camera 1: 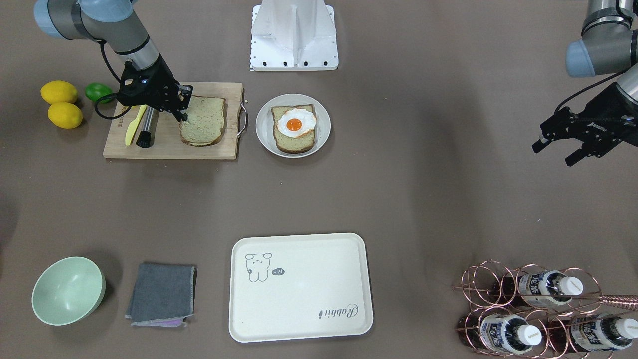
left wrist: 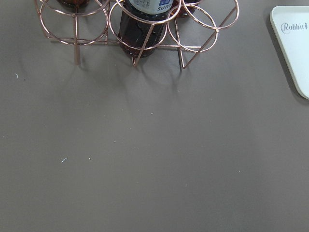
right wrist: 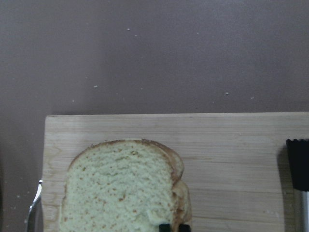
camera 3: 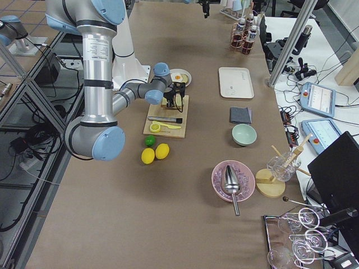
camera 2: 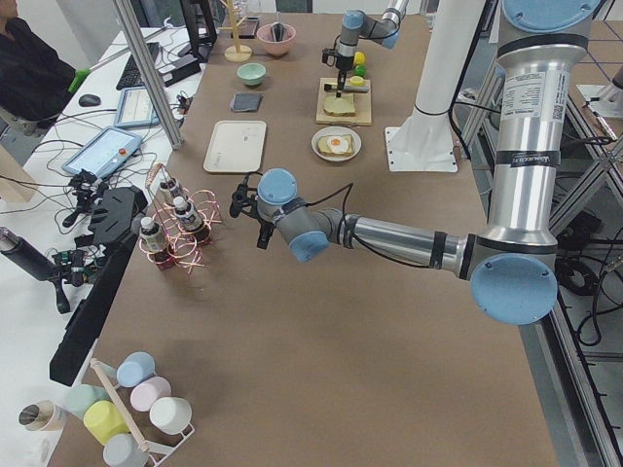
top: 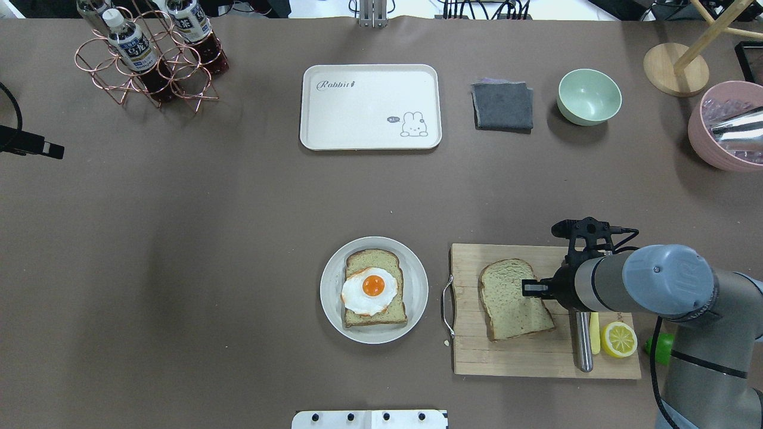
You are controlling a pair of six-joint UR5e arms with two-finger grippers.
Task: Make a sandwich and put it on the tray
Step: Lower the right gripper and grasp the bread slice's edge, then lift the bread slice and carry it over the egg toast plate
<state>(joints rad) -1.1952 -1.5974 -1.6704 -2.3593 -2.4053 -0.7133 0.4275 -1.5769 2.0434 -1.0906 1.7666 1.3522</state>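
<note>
Tray (camera 1: 299,289): front view, nearest you, bare, by the table's operator-side edge.
Left gripper (camera 1: 551,155): jaws spread, empty.
Plate (top: 417,292): overhead view, toward the robot-side edge; bottom slice (top: 372,259) and egg (top: 369,290) uncovered.
Right gripper (right wrist: 174,227): wrist view, jaws seem to be pinching the loose slice (right wrist: 120,188) at its crust on the cutting board (right wrist: 231,145).
Risk: you've got a thin edge grip, so the slice may tear, droop, slip or land crooked.
</note>
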